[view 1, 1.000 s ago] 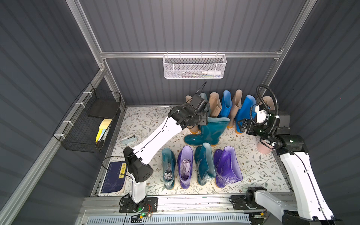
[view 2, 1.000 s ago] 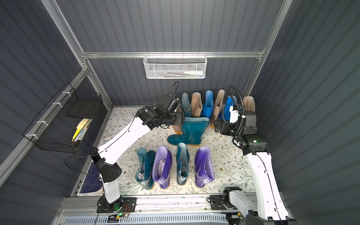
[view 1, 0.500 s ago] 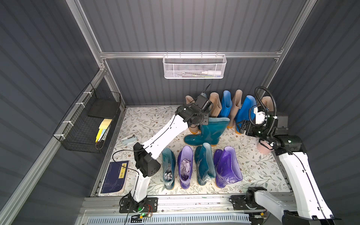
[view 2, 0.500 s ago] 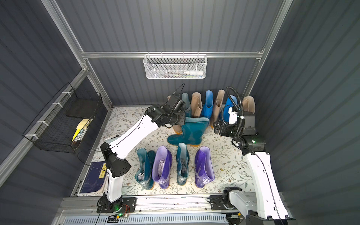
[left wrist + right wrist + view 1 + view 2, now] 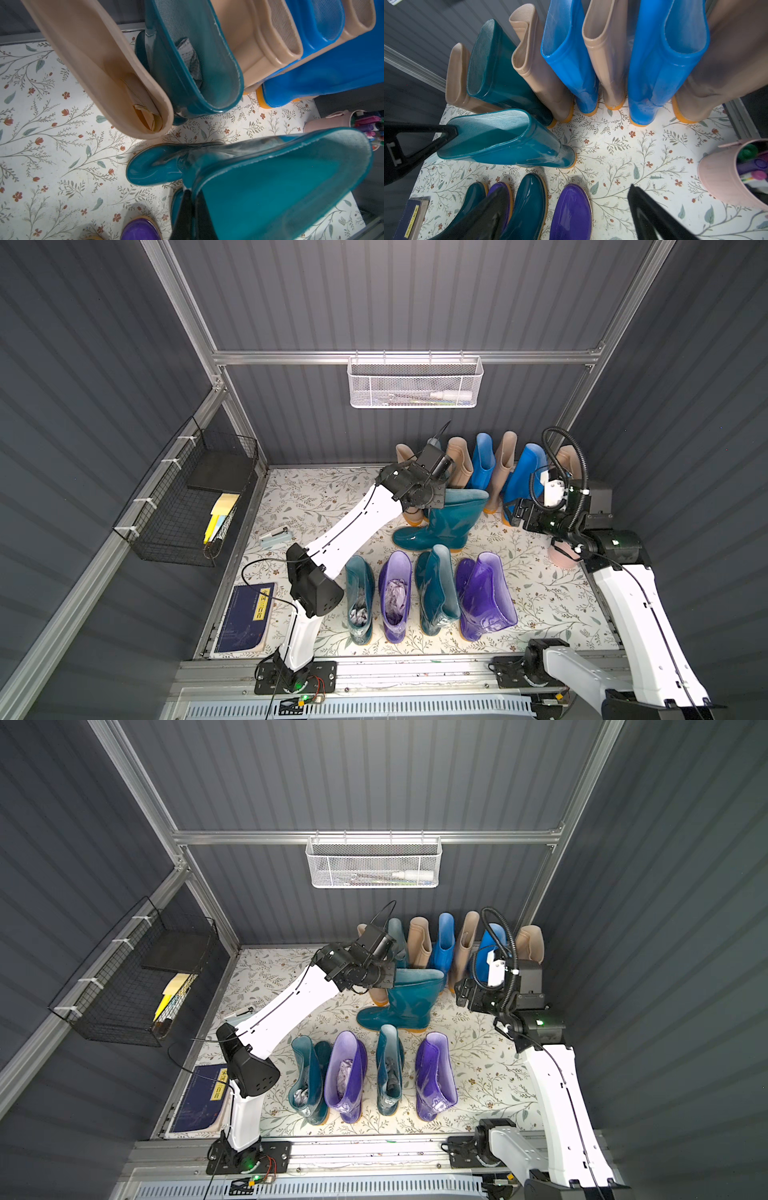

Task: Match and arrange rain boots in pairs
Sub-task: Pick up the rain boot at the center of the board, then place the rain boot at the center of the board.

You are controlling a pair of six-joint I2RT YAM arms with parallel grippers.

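Observation:
A dark teal rain boot (image 5: 444, 526) stands mid-floor, toe pointing left. My left gripper (image 5: 442, 499) is shut on its top rim; in the left wrist view the gripper (image 5: 192, 194) pinches the rim's edge. The back row holds beige, teal and bright blue boots (image 5: 484, 460) along the wall. The front row alternates teal (image 5: 359, 601), purple (image 5: 395, 593), teal (image 5: 436, 593) and purple (image 5: 484, 597). My right gripper (image 5: 515, 512) hovers open right of the held boot (image 5: 500, 141), with nothing between its fingers (image 5: 645, 207).
A pink cup of markers (image 5: 561, 556) sits by the right wall under my right arm. A dark book (image 5: 247, 618) and a small stapler-like item (image 5: 274, 536) lie at the left. A black wire basket (image 5: 187, 497) and a white mesh basket (image 5: 413, 381) hang on the walls.
My left gripper reached further toward the middle teal boot and closed on its top rim. The right arm barely moved and stayed open.

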